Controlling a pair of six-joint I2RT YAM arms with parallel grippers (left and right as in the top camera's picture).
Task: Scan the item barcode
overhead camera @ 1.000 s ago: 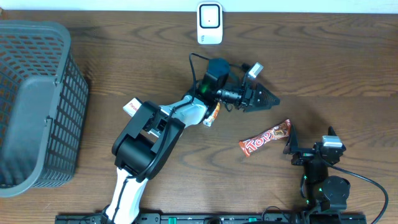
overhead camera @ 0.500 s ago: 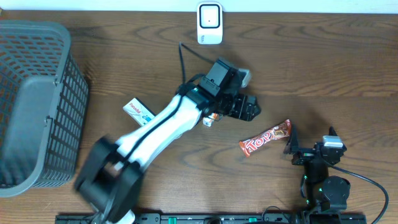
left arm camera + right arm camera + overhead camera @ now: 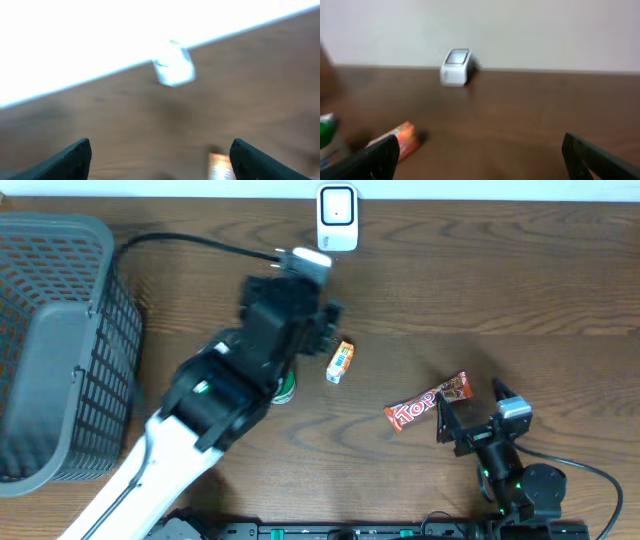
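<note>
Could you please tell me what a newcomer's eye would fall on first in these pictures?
The eye goes first to the big white-and-black left arm stretched diagonally across the middle of the scene, with the open left claw facing the white scanner at the far edge. Next come the grey mesh basket at the left and the red candy bar lying just before the open right claw.

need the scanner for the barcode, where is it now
In the overhead view the white scanner stands at the far edge of the table, near the middle, beyond the small orange box.
</note>
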